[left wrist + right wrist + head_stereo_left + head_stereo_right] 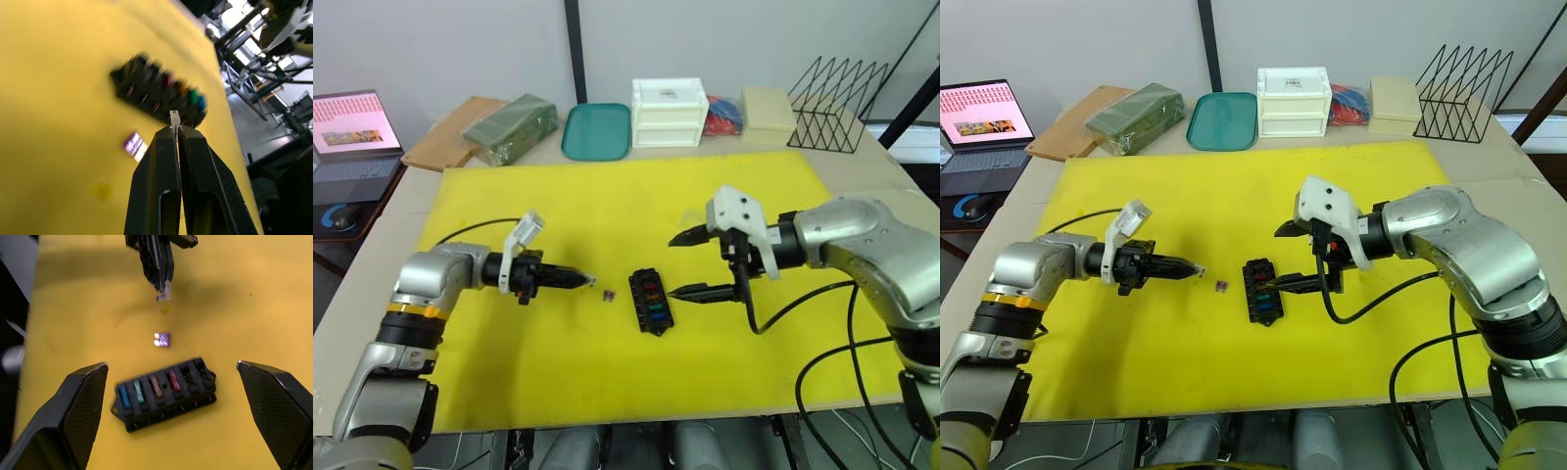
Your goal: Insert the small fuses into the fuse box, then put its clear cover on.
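The black fuse box (650,302) lies mid-mat on the yellow mat (607,196). Blue, green, brown and red small fuses (146,389) sit in one row of it, and the two slots at the end nearest my left gripper are empty. A purple fuse (607,296) lies loose on the mat just left of the box. My left gripper (582,279) hovers left of that fuse, shut on a pale grey fuse (174,117) at its tips. My right gripper (672,265) is open just right of the box, with nothing between its fingers. The clear cover lies on the mat behind my right gripper's fingers.
Along the back edge stand a white drawer box (669,111), a teal tray (596,131), a green bag (509,127), a beige box (768,115) and a black wire rack (837,103). A laptop (352,132) sits far left. Black cables trail by the right arm.
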You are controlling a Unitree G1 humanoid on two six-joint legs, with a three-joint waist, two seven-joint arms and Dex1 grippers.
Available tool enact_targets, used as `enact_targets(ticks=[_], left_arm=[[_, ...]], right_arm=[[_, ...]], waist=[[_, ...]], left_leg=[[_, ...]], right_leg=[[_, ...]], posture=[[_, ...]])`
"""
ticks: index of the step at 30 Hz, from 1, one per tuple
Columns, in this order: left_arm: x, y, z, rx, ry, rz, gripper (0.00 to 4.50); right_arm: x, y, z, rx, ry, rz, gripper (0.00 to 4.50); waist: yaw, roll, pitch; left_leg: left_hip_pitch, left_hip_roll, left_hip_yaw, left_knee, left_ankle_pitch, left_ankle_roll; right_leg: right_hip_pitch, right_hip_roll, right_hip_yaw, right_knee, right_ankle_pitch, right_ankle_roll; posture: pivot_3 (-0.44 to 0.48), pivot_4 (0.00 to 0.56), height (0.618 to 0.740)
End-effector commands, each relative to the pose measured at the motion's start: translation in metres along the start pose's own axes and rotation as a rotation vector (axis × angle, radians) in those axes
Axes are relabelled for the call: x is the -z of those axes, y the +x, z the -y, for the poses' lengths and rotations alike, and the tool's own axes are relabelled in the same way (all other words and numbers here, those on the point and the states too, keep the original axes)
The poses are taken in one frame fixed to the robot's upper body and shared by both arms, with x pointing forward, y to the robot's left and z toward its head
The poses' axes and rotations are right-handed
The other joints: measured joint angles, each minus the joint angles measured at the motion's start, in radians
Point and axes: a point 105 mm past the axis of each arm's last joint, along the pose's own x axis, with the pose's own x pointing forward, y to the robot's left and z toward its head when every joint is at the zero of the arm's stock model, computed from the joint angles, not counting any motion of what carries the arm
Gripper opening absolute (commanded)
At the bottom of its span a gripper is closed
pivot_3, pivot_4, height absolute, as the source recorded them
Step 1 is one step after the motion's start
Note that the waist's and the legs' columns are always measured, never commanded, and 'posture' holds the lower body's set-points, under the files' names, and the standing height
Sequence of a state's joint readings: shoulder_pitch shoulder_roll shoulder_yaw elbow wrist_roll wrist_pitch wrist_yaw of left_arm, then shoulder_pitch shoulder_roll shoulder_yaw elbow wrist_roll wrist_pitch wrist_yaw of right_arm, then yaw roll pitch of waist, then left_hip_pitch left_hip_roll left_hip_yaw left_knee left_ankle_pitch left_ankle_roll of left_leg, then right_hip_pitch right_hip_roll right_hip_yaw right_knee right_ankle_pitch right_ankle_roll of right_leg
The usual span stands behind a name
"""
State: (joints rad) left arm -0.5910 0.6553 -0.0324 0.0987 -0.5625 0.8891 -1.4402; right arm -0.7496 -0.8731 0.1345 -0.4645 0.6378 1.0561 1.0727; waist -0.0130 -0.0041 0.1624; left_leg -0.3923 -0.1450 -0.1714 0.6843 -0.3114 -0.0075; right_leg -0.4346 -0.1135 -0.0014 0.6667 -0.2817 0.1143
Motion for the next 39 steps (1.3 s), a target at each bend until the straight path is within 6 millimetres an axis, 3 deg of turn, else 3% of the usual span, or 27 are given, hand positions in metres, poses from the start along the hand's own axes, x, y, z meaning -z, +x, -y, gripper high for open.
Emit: enact_targets(ticks=[1,5,11,20,24,31,34,37,39], left_arm=[[-0.027,0.001,0.026,0.036,0.155,0.050,0.06],[-0.044,0.011,0.053,0.084,0.287,0.077,0.06],[-0.051,0.019,0.064,0.093,0.362,0.099,0.00],[-0.055,0.023,0.063,0.083,0.379,0.120,0.00],[-0.056,0.028,0.063,0.089,0.386,0.125,0.00],[-0.056,0.029,0.063,0.092,0.390,0.125,0.00],[-0.056,0.029,0.063,0.092,0.390,0.125,0.00],[-0.056,0.029,0.063,0.090,0.391,0.124,0.00],[-0.056,0.029,0.063,0.089,0.391,0.124,0.00]], right_arm=[[-0.023,-0.007,-0.005,-0.027,0.034,0.068,4.50],[-0.043,-0.009,-0.004,-0.068,0.102,0.120,4.50],[-0.055,-0.005,-0.008,-0.119,0.149,0.131,2.96],[-0.058,0.001,-0.011,-0.142,0.202,0.116,2.96],[-0.060,0.005,-0.013,-0.148,0.210,0.122,2.18],[-0.061,0.007,-0.014,-0.148,0.211,0.129,2.18],[-0.061,0.008,-0.014,-0.150,0.208,0.130,1.60],[-0.060,0.009,-0.014,-0.145,0.208,0.124,0.59],[-0.059,0.009,-0.014,-0.144,0.206,0.120,0.59]], waist=[[0.000,0.000,0.000],[0.001,0.000,0.000],[0.001,0.000,0.000],[0.001,0.000,0.000],[0.000,0.000,0.000],[0.000,0.000,0.000],[0.000,0.000,0.000],[0.000,0.000,0.000],[0.000,0.000,0.000]], left_leg=[[0.000,0.000,0.000,0.000,0.000,0.000],[0.000,0.000,0.000,0.000,0.000,0.000],[0.000,0.000,0.000,0.000,0.000,0.000],[0.000,0.000,0.000,0.000,0.000,0.000],[0.000,0.000,0.000,0.000,0.000,0.000],[0.000,0.000,0.000,0.000,0.000,0.000],[0.000,0.000,0.000,0.000,0.000,0.000],[0.000,0.000,0.000,0.000,0.000,0.000],[0.000,0.000,0.000,0.000,0.000,0.000]], right_leg=[[0.000,0.000,0.000,0.000,0.000,0.000],[0.000,0.000,0.000,0.000,0.000,0.000],[0.001,0.000,0.000,0.000,0.000,0.000],[0.001,0.000,0.000,0.000,0.000,0.000],[0.001,0.000,0.000,0.000,0.000,0.000],[0.001,0.000,0.000,0.000,0.000,0.000],[0.001,0.000,0.000,0.000,0.000,0.000],[0.001,0.000,0.000,0.000,0.000,0.000],[0.001,0.000,0.000,0.000,0.000,0.000]], posture=[[0.000,0.150,0.740],[0.000,0.150,0.740],[0.000,0.150,0.740],[0.000,0.150,0.740],[0.000,0.150,0.740],[0.000,0.150,0.740],[0.000,0.150,0.740],[0.000,0.150,0.740],[0.000,0.150,0.740]])
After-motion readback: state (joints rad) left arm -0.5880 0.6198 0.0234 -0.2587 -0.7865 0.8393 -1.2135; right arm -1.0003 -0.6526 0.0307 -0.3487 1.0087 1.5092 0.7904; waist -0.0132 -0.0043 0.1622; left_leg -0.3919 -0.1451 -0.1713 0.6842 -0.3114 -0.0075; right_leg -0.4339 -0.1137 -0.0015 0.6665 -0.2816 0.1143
